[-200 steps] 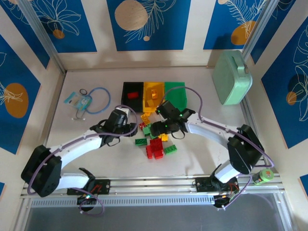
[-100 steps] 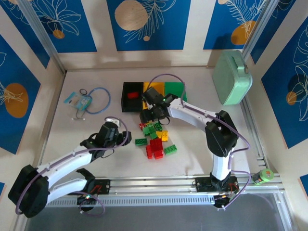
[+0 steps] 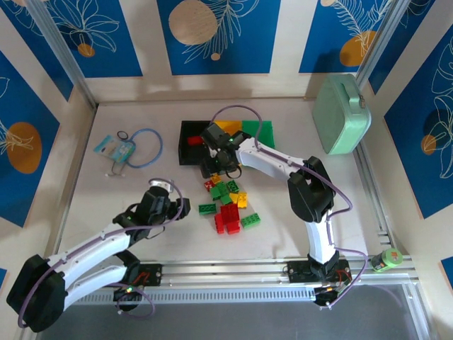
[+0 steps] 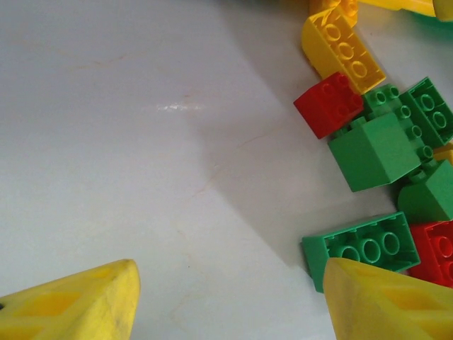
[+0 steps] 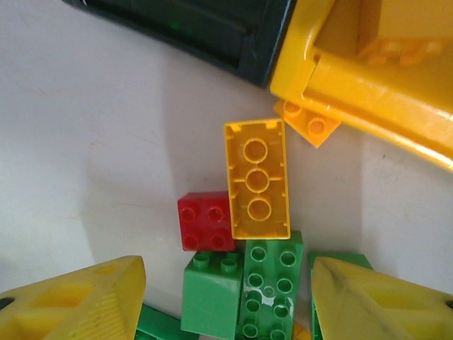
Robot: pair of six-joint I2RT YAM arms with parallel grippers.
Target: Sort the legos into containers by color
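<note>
The legos lie in a loose pile [image 3: 228,202] of red, green and yellow bricks at mid-table. The containers stand behind it: black bin [image 3: 191,150], yellow bin [image 3: 228,127], green bin [image 3: 260,131]. One red brick [image 3: 195,140] lies in the black bin. My right gripper [image 3: 218,168] [image 5: 226,304] hovers open over the pile's far edge, above two green bricks [image 5: 269,290], with an upside-down yellow brick [image 5: 257,178] and a red brick [image 5: 205,221] just ahead. My left gripper [image 3: 173,207] [image 4: 230,304] is open over bare table, a green brick [image 4: 361,248] beside its right finger.
A pale mint-green case [image 3: 342,115] stands at the back right. A blue cable loop with a small packet [image 3: 131,149] lies at the back left. The black bin's corner [image 5: 191,28] and the yellow bin's wall [image 5: 368,71] sit just beyond the right gripper.
The right arm swung left and back from the pile's middle to the front of the black and yellow bins. The left arm drew back toward the near left, off the pile.
</note>
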